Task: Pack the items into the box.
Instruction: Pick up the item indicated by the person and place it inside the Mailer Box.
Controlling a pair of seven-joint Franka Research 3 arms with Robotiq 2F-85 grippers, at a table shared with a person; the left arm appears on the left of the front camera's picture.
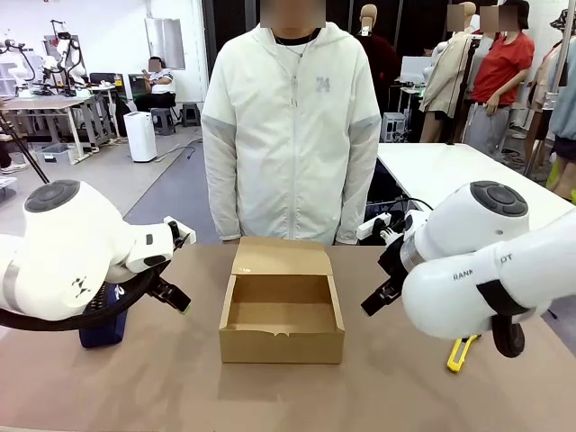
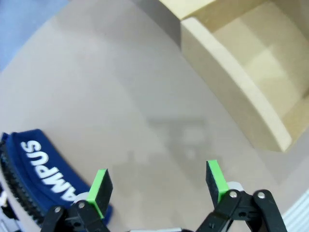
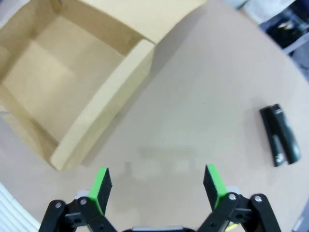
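Observation:
The brown cardboard box (image 1: 282,346) stands open in the middle of the table, its flap lid folded back toward the person. To its left lies the navy pencil case (image 1: 101,329), partly hidden under my left arm; its white lettering shows in the left wrist view (image 2: 41,169). My left gripper (image 1: 176,298) hovers open above bare table between the case and the box (image 2: 231,92), its own view showing the jaws (image 2: 159,186) wide apart. The black stapler (image 3: 281,141) lies on the table to the right of the box (image 3: 111,106). My right gripper (image 1: 377,298) hangs open (image 3: 158,183) beside the box.
A person in a white jacket (image 1: 291,126) stands at the far side of the table, just behind the box. A yellow tool (image 1: 461,353) lies on the tan table (image 1: 405,387) under my right arm. A white table stands behind on the right.

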